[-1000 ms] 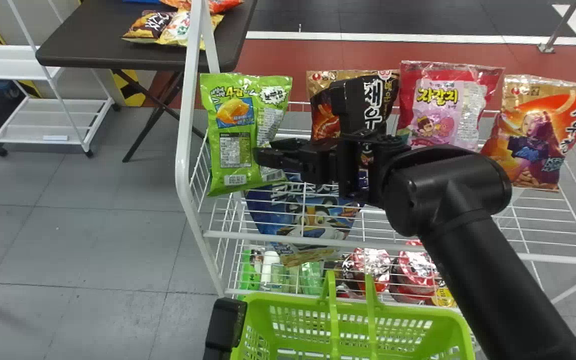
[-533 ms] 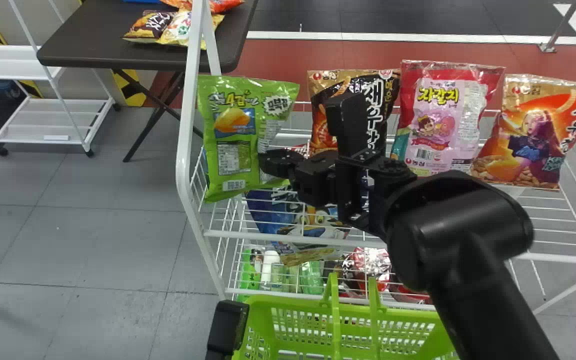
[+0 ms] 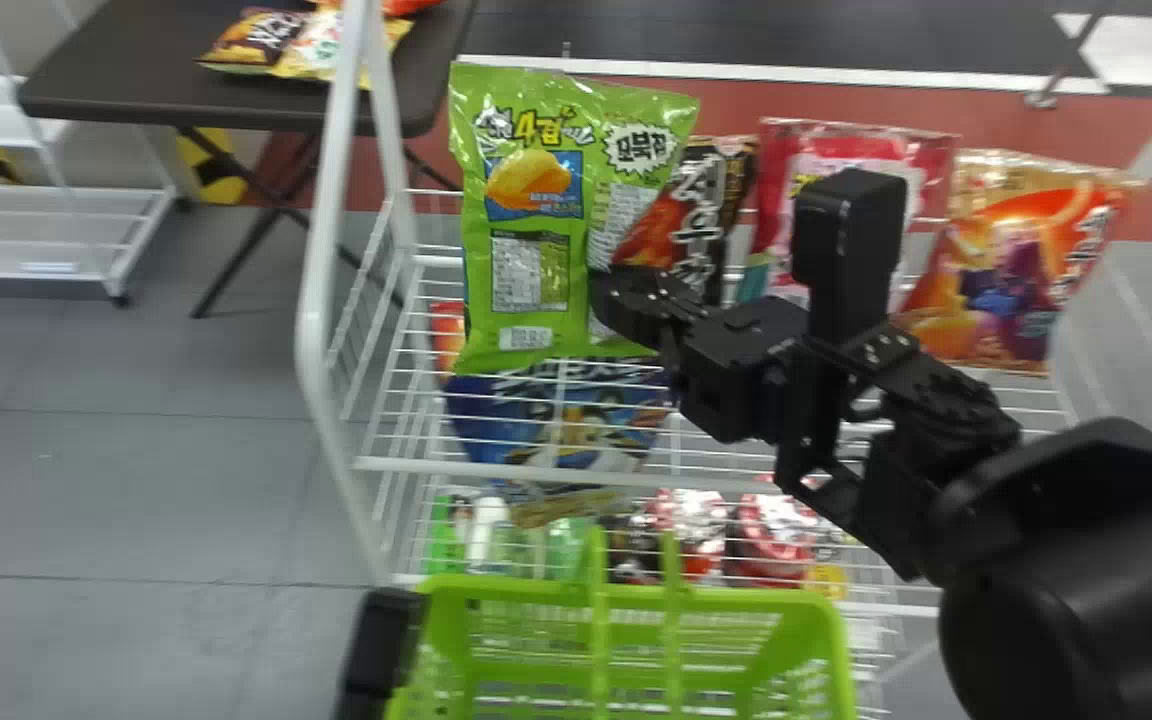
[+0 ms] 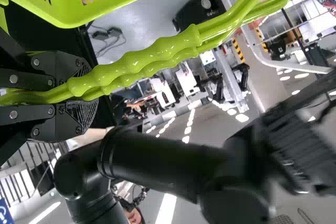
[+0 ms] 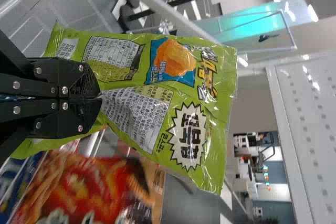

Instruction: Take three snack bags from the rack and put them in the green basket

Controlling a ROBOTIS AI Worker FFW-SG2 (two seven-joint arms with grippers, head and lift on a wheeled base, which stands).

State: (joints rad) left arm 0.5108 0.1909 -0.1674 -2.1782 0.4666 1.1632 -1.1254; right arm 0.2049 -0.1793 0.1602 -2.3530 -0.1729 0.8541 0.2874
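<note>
I am holding the green snack bag (image 3: 526,270) at upper centre of the head view, the right hand (image 5: 100,98) pinching a fold in its printed face. The left hand (image 4: 86,94) is gripping the handles (image 4: 147,61) of the green basket (image 3: 716,598), bottom centre. For a sound transfer, I am advising clearance over the rack's front rail (image 3: 496,470), lowering beside the handles, and release only inside the rim. The bag is hanging near upright, looking glossy, showing a golden snack picture, and creasing at the pinch.
</note>
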